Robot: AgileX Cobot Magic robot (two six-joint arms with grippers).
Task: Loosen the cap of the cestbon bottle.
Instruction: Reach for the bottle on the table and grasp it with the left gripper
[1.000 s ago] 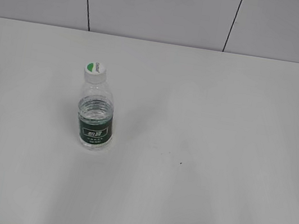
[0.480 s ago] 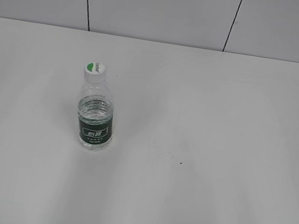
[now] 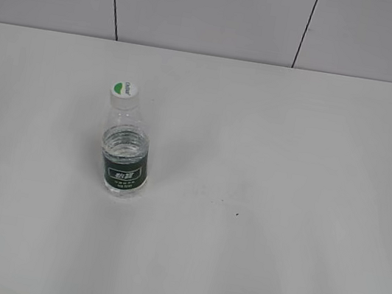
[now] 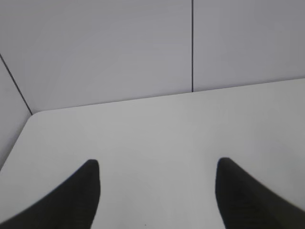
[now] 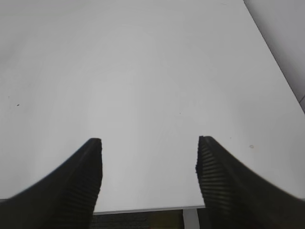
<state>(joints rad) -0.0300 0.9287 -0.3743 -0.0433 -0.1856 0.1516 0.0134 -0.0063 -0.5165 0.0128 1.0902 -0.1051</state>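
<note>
Your left gripper [image 4: 157, 167] is spread wide and holds nothing; your right gripper [image 5: 149, 143] likewise, near the table [image 3: 289, 169] front edge. The cestbon bottle [image 3: 126, 152] stands upright left of centre, cap [image 3: 124, 94] on, bare tabletop all round.

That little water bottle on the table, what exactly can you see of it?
The cestbon bottle is a small clear plastic bottle with ribbed shoulders and a dark green label band printed in white around its lower body. It looks partly filled with water. A white cap with a green half-circle mark on top sits on its neck. It stands upright on the white table, left of centre. Nothing else touches it; no gripper shows near it.
</note>
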